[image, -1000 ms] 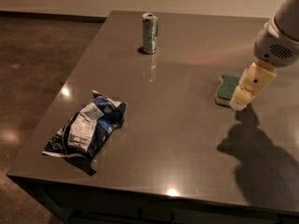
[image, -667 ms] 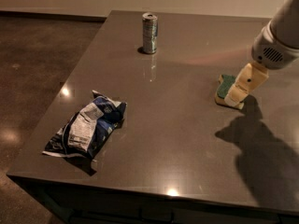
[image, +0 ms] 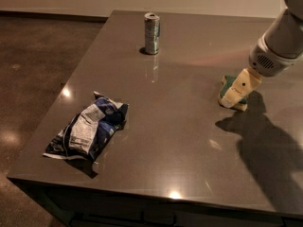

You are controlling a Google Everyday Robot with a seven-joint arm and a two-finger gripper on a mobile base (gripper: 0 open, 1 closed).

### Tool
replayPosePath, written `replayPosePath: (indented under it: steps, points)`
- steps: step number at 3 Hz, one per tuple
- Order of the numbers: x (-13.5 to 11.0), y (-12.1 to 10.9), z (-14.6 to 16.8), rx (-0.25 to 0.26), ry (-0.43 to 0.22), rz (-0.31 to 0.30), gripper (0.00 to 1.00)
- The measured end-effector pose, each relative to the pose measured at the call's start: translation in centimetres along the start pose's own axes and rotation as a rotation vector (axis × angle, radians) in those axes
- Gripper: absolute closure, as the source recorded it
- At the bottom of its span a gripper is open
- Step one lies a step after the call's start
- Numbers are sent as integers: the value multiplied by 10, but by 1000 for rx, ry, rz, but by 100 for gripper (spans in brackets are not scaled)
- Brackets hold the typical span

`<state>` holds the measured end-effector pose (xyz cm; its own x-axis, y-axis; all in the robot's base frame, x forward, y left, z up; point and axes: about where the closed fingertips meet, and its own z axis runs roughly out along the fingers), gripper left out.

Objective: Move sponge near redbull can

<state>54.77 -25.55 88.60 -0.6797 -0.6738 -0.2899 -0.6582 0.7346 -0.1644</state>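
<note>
Item 1, nearest: bag [image: 87, 132], blue and white, crumpled, lying flat at 8 o'clock on the surface [image: 180, 141]. Not in play.

Item 2, mid-distance, 3 o'clock: gripper [image: 235, 94], angled down from the right and now lying over the sponge [image: 229, 82]. A second ago it stood just to the right of the sponge; since then I have brought it left, across the sponge. Whether the jaws are clenched I cannot tell. The sponge itself has not shifted and rests on the surface, with parts of it showing on both sides of the gripper.

Item 3, farthest, 12 o'clock: can [image: 152, 33], upright, well apart from the sponge, toward 10 o'clock from it.

Status, my reading: approach under way, grasp not yet made, transfer not begun.
</note>
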Motion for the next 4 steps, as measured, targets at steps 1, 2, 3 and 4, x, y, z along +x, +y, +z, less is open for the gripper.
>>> replayPosePath:
  steps: [1,2,3,4]
  points:
    - [1,2,18,-21,22,22,0]
    - [0,4,35,-38,46,30,0]
    - [0,2,46,-44,64,35,0]
    - [2,-2,53,-44,76,43,0]
